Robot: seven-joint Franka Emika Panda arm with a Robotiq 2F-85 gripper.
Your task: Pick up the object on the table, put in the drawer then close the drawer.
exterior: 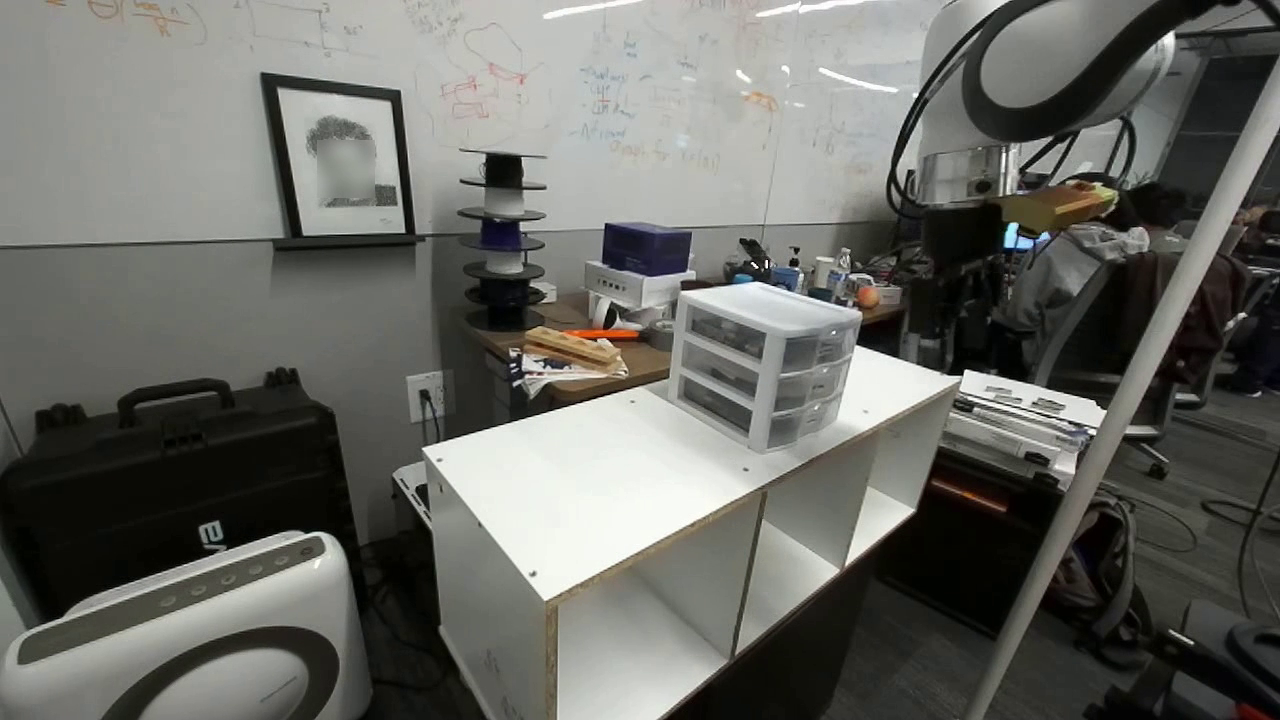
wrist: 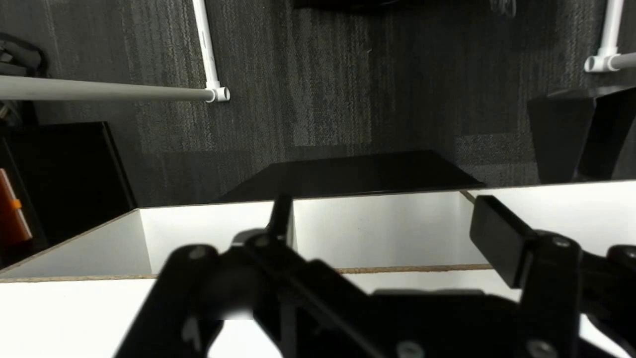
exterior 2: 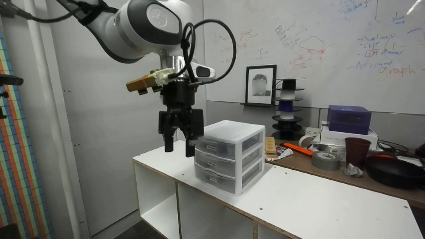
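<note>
Drawer box (exterior: 763,375), white-framed and squarish, stands upright on a white shelf (exterior: 560,490), right of centre in an exterior view.
Its three stacked drawers (exterior 2: 220,165) are cloudy and see-through, gently bowed in front, with small labels (exterior 2: 212,179), and apparently pushed in; what lies inside is unclear. Near mid-frame in an exterior view, the drawers face the lower left, lined up with the shelf's long edge; the box's long axis I cannot tell. To their upper left, the gripper (exterior 2: 179,148) hangs downward, fingers (exterior 2: 169,144) spread apart.
</note>
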